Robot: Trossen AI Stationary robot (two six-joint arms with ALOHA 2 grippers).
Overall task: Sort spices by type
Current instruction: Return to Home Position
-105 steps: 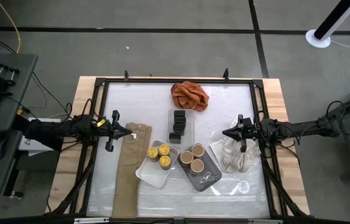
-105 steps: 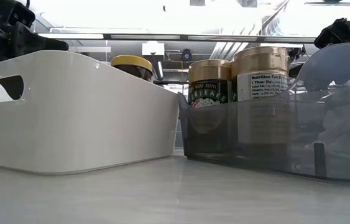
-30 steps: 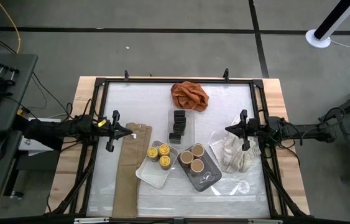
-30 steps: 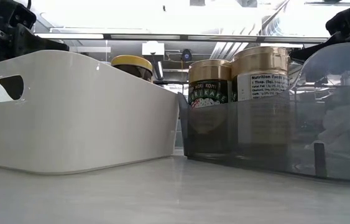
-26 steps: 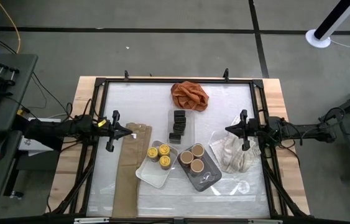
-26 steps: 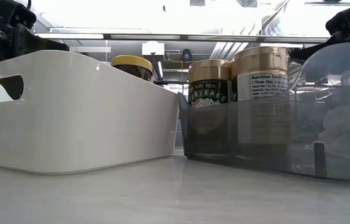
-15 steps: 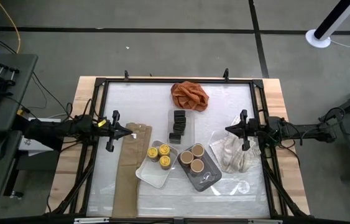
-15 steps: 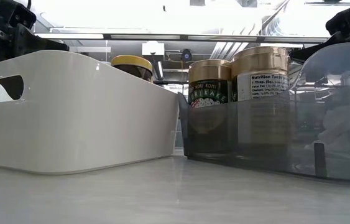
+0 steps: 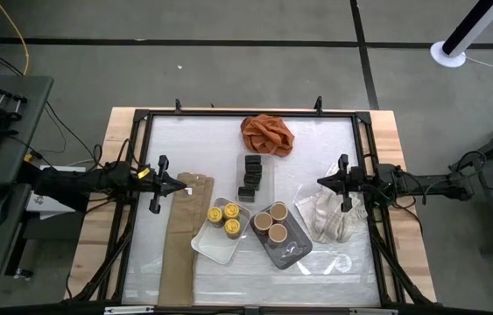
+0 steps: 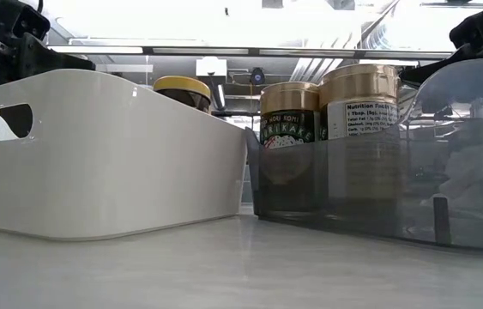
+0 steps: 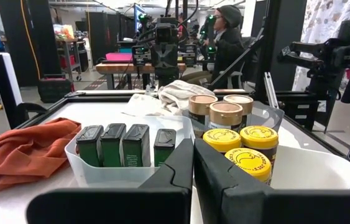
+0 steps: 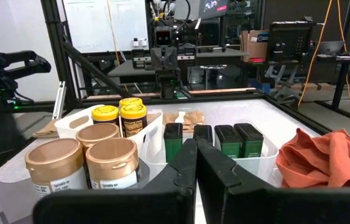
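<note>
At opposite table edges, left gripper, right gripper, jaws closed

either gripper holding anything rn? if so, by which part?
Nothing held. The left gripper and the right gripper are both shut and empty.

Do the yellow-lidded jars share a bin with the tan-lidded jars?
No: yellow-lidded jars stand in the white bin, tan-lidded jars in the grey bin.

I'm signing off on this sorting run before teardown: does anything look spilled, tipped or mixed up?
Nothing stands out. The yellow-lidded jars stand upright together in the white tray, the tan-lidded jars in the grey bin, the dark boxes in their clear bin. No spill shows; the white tray and grey bin merely sit at an angle.
</note>
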